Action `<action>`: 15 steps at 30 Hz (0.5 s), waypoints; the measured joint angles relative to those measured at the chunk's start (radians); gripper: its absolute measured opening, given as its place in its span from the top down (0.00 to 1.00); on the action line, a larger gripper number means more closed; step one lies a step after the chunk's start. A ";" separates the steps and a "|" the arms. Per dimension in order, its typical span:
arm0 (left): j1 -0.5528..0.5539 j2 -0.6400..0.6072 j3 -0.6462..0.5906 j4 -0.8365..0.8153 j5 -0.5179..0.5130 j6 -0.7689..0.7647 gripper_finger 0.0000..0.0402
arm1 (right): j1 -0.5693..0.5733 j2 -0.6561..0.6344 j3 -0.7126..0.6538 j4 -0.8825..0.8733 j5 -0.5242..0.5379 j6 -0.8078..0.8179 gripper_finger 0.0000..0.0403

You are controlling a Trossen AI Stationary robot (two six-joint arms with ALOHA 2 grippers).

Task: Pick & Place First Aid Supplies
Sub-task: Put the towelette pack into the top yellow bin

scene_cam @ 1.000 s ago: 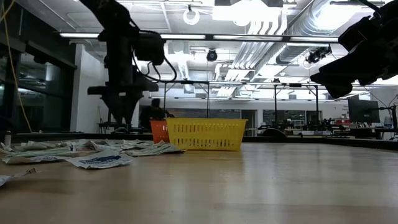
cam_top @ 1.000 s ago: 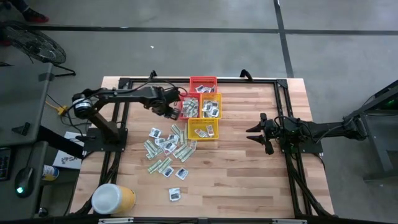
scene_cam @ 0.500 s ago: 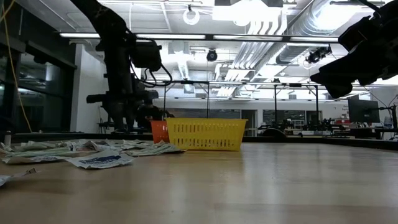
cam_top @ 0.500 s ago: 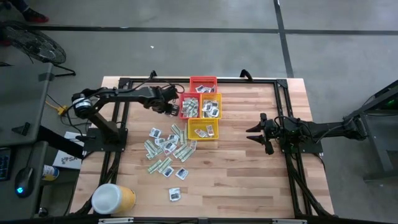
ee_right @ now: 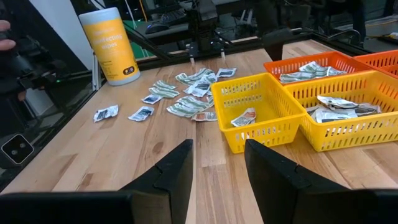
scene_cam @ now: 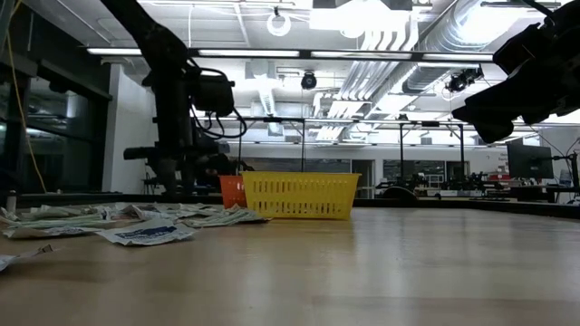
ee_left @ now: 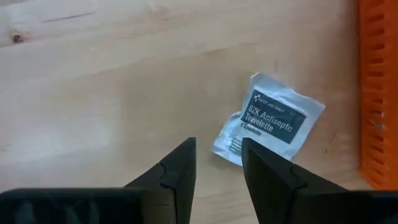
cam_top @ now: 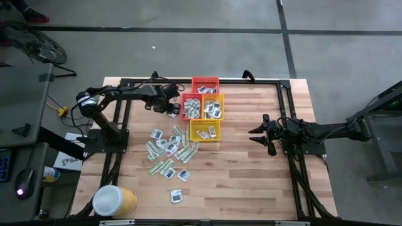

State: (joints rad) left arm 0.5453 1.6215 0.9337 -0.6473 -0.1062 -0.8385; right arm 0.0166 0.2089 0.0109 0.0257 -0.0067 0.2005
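Dozens of packets on the table, jaws empty

Table [cam_top: 251, 169] first, then the baskets [cam_top: 205, 130]. First aid supplies [cam_top: 169, 150] lie scattered mid-table; one antiseptic packet [ee_left: 268, 127] sits beside the orange basket [ee_left: 378, 93]. Left gripper [ee_left: 217, 174] hovers over it, jaws spread; right gripper [ee_right: 217, 174] waits, spread too.

Both arms are dark, near-black, built of slim tubular links with bulkier blocks at the joints. The left arm [cam_top: 125, 95] has a round silver-rimmed joint housing at its shoulder end and black cables looping beside its wrist. Each pincer, the left pincer [ee_left: 217, 165] and the right pincer [ee_right: 217, 163], ends in two matte black, wedge-shaped fingers with angular, faceted faces.
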 joint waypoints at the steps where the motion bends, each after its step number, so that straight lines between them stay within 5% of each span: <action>1: 0.005 0.000 0.000 0.002 0.011 0.003 0.68 | 0.000 0.000 0.000 0.000 0.000 0.000 0.65; 15: 0.026 -0.043 -0.176 0.243 0.144 -0.068 0.42 | 0.000 0.000 0.000 0.000 0.000 0.000 0.65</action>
State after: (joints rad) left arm 0.5716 1.5780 0.7575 -0.4047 0.0374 -0.9064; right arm 0.0166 0.2089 0.0109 0.0257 -0.0068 0.2006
